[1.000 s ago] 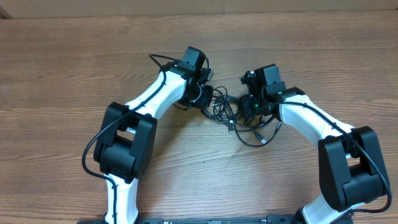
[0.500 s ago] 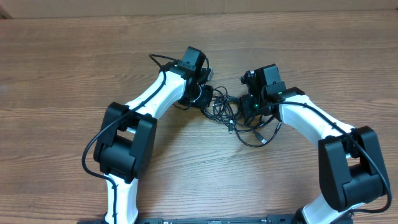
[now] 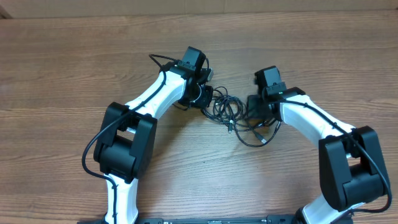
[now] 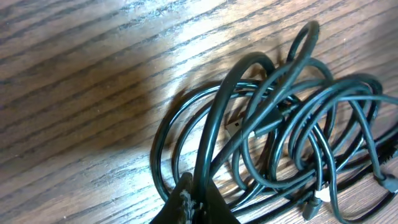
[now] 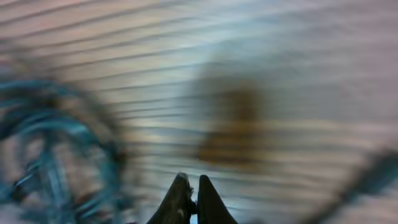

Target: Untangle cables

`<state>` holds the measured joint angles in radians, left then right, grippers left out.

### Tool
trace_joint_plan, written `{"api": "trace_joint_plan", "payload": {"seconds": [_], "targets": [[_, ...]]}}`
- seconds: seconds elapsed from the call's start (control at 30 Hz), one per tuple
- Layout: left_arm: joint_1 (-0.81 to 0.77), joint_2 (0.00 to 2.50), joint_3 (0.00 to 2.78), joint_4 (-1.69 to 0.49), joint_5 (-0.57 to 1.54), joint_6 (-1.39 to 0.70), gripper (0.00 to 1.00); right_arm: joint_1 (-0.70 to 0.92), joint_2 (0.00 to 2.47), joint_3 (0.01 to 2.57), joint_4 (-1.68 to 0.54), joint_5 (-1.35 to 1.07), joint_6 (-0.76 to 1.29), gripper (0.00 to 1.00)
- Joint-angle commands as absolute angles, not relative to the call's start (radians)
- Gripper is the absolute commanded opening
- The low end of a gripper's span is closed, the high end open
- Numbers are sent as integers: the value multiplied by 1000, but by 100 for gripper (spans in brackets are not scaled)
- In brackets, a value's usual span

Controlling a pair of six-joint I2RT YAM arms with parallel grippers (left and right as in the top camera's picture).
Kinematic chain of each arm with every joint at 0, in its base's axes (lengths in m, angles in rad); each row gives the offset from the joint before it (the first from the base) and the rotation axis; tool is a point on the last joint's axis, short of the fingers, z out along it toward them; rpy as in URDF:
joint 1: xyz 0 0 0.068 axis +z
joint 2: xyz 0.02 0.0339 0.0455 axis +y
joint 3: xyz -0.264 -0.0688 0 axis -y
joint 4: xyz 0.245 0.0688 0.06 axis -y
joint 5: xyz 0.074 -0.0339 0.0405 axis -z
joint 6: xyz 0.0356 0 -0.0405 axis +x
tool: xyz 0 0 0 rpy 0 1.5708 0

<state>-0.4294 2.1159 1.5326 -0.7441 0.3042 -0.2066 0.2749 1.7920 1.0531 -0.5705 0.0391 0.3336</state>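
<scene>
Visibly, tangled cables [image 4: 280, 118] carry one white tag [image 4: 321, 196], illegible.

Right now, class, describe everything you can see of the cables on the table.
The cables are thin, black, rubbery-looking cords, looped over one another in a single tangled heap lying on the wooden table. A small plug end shows inside the loops. The left gripper is shut on one strand at the heap's edge.

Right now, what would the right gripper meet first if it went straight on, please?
The right gripper would probably meet bare table; the cables lie aside, though the view is blurred.
</scene>
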Motion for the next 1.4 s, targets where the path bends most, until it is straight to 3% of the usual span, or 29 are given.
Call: {"api": "trace_joint_plan", "payload": {"seconds": [0.0,0.1,0.2,0.27,0.7,0.83,1.17,1.37], "targets": [[-427,2126,1548,-749,315,-187,4,229,1798,1046,-686,244,809,4],[-427,2126,1548,-749,315,-187,4,200,1798,1046,-666,217,852,4],[-427,2126,1548,-748,315,-187,4,199,1798,1047,-504,-123,367,31],[-427,2126,1548,-748,315,-187,4,199,1797,1053,-475,-261,174,41],[-427,2126,1548,-748,315,-187,4,203,1798,1067,-484,-400,-9,40],[-427,2126,1548,-748,315,-187,4,203,1798,1067,-503,-556,-65,39],[-427,2126,1548,-748,315,-187,4,204,1798,1067,-506,-547,-65,39],[-427,2126,1548,-748,315,-187,4,269,1798,1030,-453,-359,-57,38]]}}
